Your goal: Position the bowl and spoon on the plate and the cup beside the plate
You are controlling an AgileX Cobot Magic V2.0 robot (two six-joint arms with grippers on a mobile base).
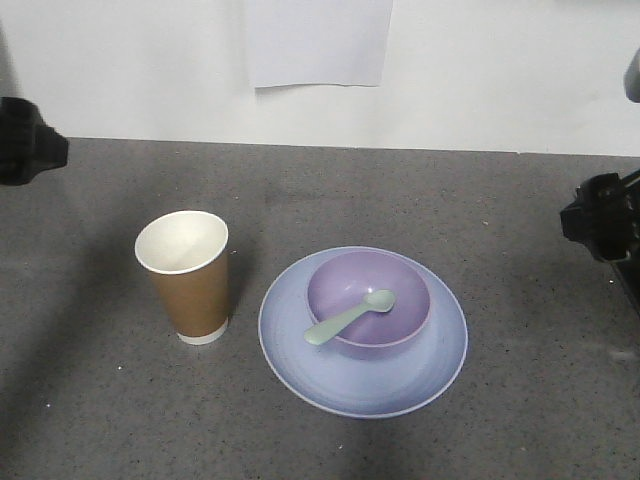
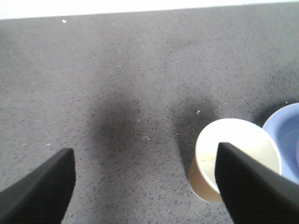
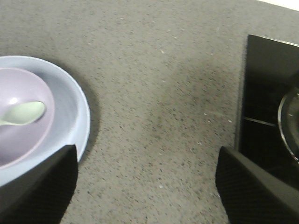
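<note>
left hand (image 2: 145, 186) spread, right hand (image 3: 147, 186) spread

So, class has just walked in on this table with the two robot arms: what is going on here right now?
Nothing is being handled at this moment. The bowl sits on the plate, with the spoon resting in it, handle over the rim. The cup stands upright beside the plate, apart from it. The left gripper and right gripper are both open and empty, off to the table's sides. The arrangement looks finished.
</note>
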